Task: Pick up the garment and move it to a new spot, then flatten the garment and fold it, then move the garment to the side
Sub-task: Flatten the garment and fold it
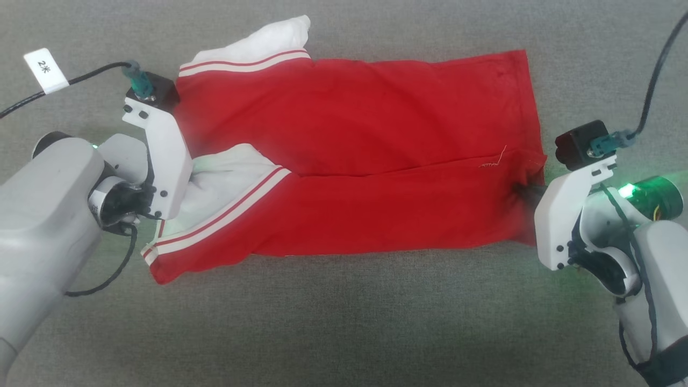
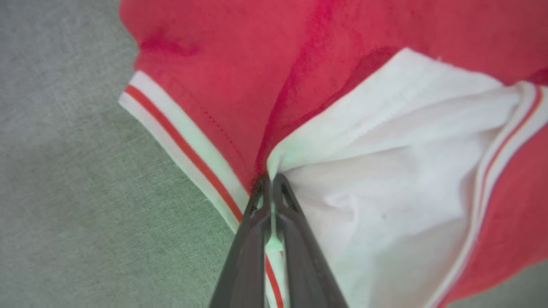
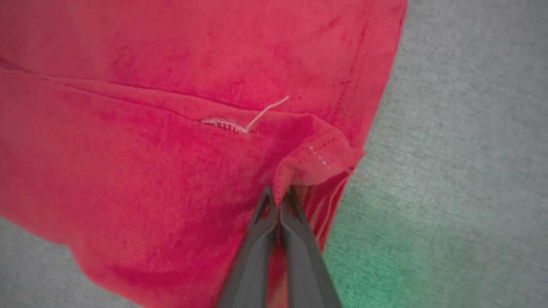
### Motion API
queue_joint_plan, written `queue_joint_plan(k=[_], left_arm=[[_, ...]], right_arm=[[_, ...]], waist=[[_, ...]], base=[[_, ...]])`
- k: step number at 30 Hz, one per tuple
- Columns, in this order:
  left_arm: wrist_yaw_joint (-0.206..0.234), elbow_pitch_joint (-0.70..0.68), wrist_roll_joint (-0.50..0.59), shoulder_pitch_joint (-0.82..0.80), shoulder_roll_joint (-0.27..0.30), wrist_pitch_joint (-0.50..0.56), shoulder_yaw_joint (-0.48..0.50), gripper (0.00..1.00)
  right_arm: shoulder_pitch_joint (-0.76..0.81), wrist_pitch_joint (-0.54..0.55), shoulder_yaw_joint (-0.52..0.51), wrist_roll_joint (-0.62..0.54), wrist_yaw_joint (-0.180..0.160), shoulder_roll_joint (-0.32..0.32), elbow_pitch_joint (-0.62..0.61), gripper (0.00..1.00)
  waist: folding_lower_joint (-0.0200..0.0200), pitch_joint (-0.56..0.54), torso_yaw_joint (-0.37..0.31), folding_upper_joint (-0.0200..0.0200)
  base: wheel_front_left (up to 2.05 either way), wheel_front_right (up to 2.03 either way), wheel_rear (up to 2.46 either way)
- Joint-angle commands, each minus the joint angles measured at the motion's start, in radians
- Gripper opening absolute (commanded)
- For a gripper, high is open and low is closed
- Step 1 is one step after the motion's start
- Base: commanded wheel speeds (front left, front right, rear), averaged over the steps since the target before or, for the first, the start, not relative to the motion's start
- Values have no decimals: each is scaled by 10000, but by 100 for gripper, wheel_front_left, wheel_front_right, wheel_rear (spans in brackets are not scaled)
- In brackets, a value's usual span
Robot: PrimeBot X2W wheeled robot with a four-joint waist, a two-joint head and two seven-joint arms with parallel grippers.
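Head view gives the garment (image 1: 355,161) spread flat between the two pincers, one long side already turned over onto the middle. The left pincer (image 2: 270,177) is clamped on the cloth where the white sleeve meets the red body. The striped trim (image 2: 184,149) runs just beside its tips. The right pincer (image 3: 279,190) is pressed together on a small fold of the red hem (image 3: 319,156), and a loose thread (image 3: 265,113) lies a little ahead of it.

I judge that the folding step is in hand, with the first long fold laid down. The next move probably calls for letting go at both ends without dragging the fold open.

Behind and outside each pincer the grey surface (image 1: 344,322) is bare, so there is room to draw back. The cable with a tag (image 1: 45,70) hangs near the left arm.
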Motion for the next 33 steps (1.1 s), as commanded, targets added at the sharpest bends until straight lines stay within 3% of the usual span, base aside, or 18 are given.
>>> queue_joint_plan(k=[1, 2, 3, 11, 19, 25, 30, 33], left_arm=[[-33, 4, -72, -116, 48, 25, -1, 28], [-10, 169, -124, -249, -18, 84, 47, 67], [8, 215, -138, -274, -62, 96, 54, 100], [264, -119, -245, -311, -44, 384, 66, 100], [1356, -1356, -975, 685, 393, 1374, 175, 100], [2322, -2419, -1544, 1536, 915, 2046, 215, 100], [2736, -2844, -1730, 2011, 1259, 2089, 236, 100], [2722, -2862, -1701, 2153, 1395, 1998, 219, 100]], right_arm=[[-16, 16, 33, -3, -15, 53, 74, 7], [-64, 176, 78, 30, -15, -17, 102, 45], [-80, 212, 74, 35, -15, -43, 82, 100], [307, -16, -422, -24, -15, -36, -389, 100], [1199, -1938, -1458, -773, -15, 279, -1787, 100], [1896, -3391, -2250, -1479, -13, 945, -2710, 100], [2313, -3773, -2723, -1829, -10, 1500, -3479, 100], [2487, -3784, -2873, -1932, -10, 1679, -3794, 100]], waist=[[0, -11, 6, 0], [0, -133, 31, 0], [0, -202, 54, 0], [0, -944, 309, 0], [0, -1536, 393, 0], [0, -1632, 192, 0], [0, -1442, -66, 0], [0, -1338, -173, 0]], base=[[0, 0, 0], [0, 0, 0], [0, 0, 0], [0, 0, 0], [0, 0, 0], [0, 0, 0], [0, 0, 0], [0, 0, 0]])
